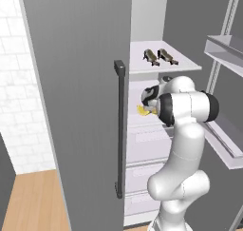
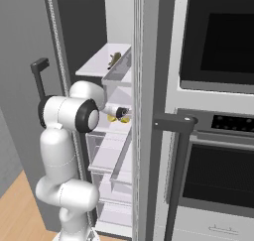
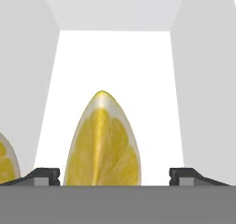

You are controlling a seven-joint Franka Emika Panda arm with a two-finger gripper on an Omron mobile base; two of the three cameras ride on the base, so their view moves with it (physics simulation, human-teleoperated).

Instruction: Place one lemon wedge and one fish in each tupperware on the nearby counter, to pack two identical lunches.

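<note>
Two dark brown fish point(image 1: 160, 57) lie side by side on the upper fridge shelf point(image 1: 187, 63) in the left base view, well apart from the arm's reach point below them. One shelf down, the end effector point(image 1: 146, 103) reaches into the open fridge, and a bit of yellow lemon wedge point(image 1: 142, 110) shows just beside it, near the shelf's front edge. The tall grey fridge door point(image 1: 80, 106) stands closed to the left with its dark bar handle point(image 1: 119, 130) facing the camera.

From the right base view, the end effector point(image 2: 122, 114) pokes in past the door's edge, level with the middle shelf, with yellow bits of lemon point(image 2: 113, 118) right at its tip. One fish point(image 2: 114, 59) is visible on the white shelf above. A built-in oven point(image 2: 218, 136) fills the wall to the right.

Seen from the hand view, one lemon wedge point(image 3: 102, 144) lies cut face up between the two fingertips point(image 3: 44, 176), which stand wide on either side without touching it; the end effector is released, straddling the wedge, likely so a squeeze would catch its narrow flanks. A second wedge point(image 3: 7, 163) sits at the left edge, just outside the left fingertip. Both rest on the white shelf floor point(image 3: 115, 61). Judging by this, the pick of the first wedge is about to happen, and nothing is packed yet.
</note>
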